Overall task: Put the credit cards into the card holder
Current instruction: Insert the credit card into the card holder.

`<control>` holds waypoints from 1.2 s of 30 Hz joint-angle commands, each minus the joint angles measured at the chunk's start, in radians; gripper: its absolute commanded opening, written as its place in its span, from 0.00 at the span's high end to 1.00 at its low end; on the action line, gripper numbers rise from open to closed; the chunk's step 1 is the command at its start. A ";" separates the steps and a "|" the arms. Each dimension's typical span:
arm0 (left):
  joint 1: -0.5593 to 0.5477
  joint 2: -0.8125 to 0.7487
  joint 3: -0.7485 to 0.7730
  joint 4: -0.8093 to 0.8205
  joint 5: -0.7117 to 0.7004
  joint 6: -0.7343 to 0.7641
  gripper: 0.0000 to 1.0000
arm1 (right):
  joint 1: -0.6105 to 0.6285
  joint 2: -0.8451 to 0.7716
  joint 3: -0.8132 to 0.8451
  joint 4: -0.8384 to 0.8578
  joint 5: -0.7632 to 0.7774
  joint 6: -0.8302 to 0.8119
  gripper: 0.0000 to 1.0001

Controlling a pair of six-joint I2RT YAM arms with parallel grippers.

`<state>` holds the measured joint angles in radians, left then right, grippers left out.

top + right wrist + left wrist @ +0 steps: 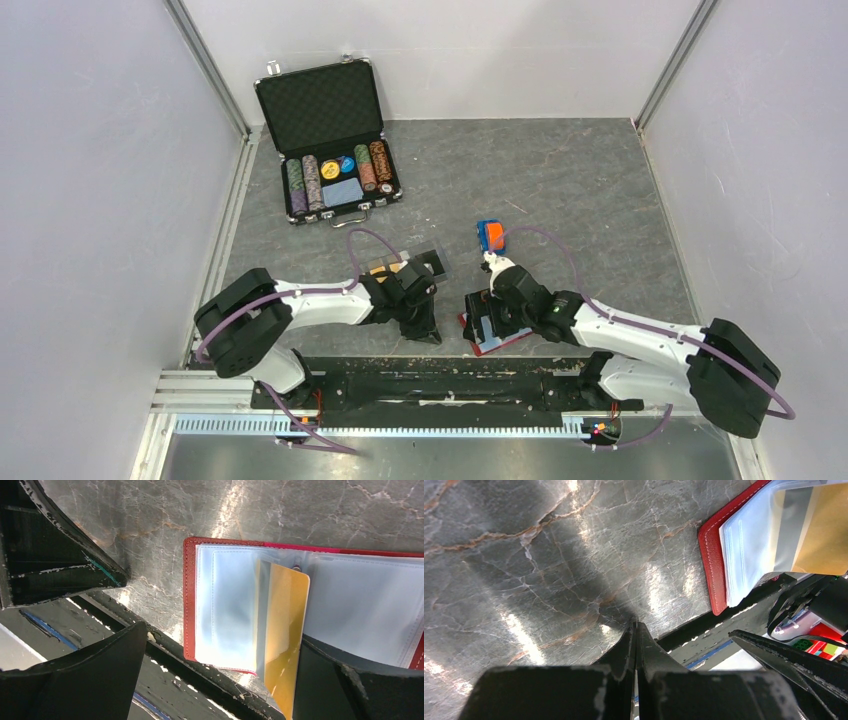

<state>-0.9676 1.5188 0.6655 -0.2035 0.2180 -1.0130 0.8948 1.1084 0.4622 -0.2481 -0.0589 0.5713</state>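
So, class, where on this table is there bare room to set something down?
Bare: the wide grey table stretch right of the briefcase, beyond the orange-blue object. Crowded: near middle, where the left claw, right claw, red wallet and card holder bunch together.

My top camera sits above and behind the arm bases. It looks down and forward across the whole table (pixel 600 180) to the far walls. The left wrist camera rides close over the stone, sighting down past the left gripper (pixel 635 625). The right wrist camera looks almost straight down from close by. All three views share the red wallet (pixel 189 605), which lies near centre at the near edge.
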 commanded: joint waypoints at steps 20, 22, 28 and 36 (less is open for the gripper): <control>-0.039 0.026 0.060 0.039 -0.013 0.014 0.98 | 0.002 -0.008 0.104 -0.182 0.142 -0.050 0.02; -0.041 0.030 0.062 0.039 -0.014 0.014 0.98 | 0.002 -0.009 0.106 -0.189 0.153 -0.054 0.02; -0.051 0.047 0.073 0.044 -0.011 0.013 0.98 | 0.000 0.000 0.138 -0.227 0.190 -0.076 0.02; -0.068 0.093 0.113 0.050 -0.006 0.013 0.98 | -0.007 0.036 0.129 -0.207 0.173 -0.087 0.02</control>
<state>-1.0229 1.5875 0.7288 -0.1810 0.2134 -1.0130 0.8944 1.1229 0.5705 -0.4641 0.0963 0.5026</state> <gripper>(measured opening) 0.028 0.979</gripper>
